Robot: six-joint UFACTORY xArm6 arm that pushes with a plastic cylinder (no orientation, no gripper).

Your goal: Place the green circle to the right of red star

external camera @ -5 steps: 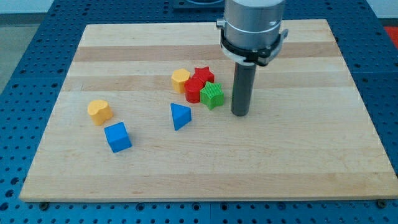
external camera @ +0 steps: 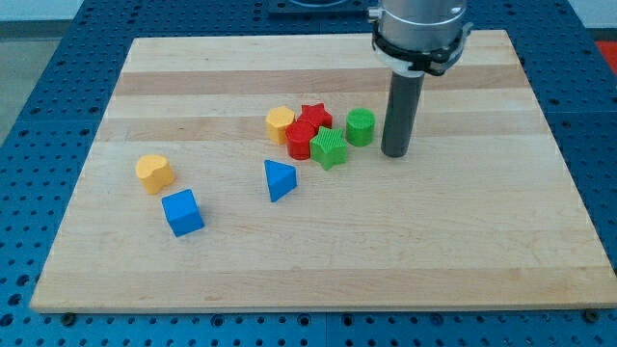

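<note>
Our tip: my tip (external camera: 395,152), the lower end of our straight dark rod, rests on the pale wooden board (external camera: 482,251) right of the block cluster; we carry no jaws, so nothing opens, shuts or clamps.
Nearest block: the green round cylinder block, the task's green circle (external camera: 361,126), sits just to the view's left of our tip, a slim gap between them.
Red star: the red star-shaped block (external camera: 315,117) lies left of the green circle, near it but apart.
Cluster front: a green ribbed star-like block (external camera: 329,148) sits below the red star, touching a red rounded block (external camera: 301,140) on its left.
Cluster left: a yellow hexagon-like block (external camera: 280,124) touches the red pieces.
Further out: a blue triangular block (external camera: 279,179) lies below the cluster.
Far left: a yellow heart-like block (external camera: 154,173) and, below it, a blue cube block (external camera: 182,212).
Surround: we see a blue perforated table (external camera: 58,58) around the board.
</note>
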